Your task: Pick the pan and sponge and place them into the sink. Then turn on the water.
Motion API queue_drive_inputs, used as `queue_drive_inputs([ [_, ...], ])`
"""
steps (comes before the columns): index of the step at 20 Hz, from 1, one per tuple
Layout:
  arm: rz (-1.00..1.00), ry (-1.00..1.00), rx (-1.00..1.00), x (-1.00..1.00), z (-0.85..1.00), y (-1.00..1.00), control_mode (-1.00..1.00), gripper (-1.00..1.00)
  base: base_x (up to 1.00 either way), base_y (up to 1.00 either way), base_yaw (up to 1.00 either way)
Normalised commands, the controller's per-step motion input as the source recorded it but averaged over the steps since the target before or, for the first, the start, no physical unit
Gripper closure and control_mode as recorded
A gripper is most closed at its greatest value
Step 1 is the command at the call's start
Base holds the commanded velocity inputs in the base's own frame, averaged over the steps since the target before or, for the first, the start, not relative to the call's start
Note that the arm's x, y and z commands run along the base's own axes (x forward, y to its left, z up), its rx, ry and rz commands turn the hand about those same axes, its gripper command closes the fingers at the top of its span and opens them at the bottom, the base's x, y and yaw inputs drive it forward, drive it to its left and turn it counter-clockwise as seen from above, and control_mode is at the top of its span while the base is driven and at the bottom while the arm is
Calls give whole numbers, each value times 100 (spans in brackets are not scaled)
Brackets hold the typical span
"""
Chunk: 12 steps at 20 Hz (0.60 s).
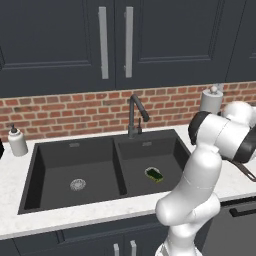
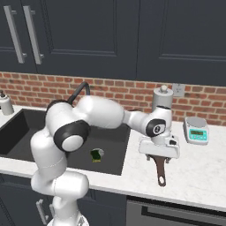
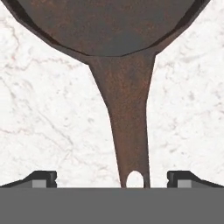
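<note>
While the gripper hangs over the white counter, jaws spread wide and empty, the pan handle lies between its fingertips, bowl at 12 o'clock. Sponge sits in the sink's right basin.

A red brick wall runs behind the white marble table, with dark navy upper cabinets above it, their long silver handles upright. Dark lower cabinets sit below. At the far right a paper towel roll stands near a small scale; a soap dispenser stands far left.
</note>
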Motion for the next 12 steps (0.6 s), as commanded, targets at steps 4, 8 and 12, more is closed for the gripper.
queue_drive_inputs([
  [4,10,0,8,7,-19,0,-100,-100,0,0,0],
  [8,1,0,7,15,-21,0,-100,-100,0,0,0],
  [12,0,0,1,21,-29,0,-100,-100,0,0,0],
])
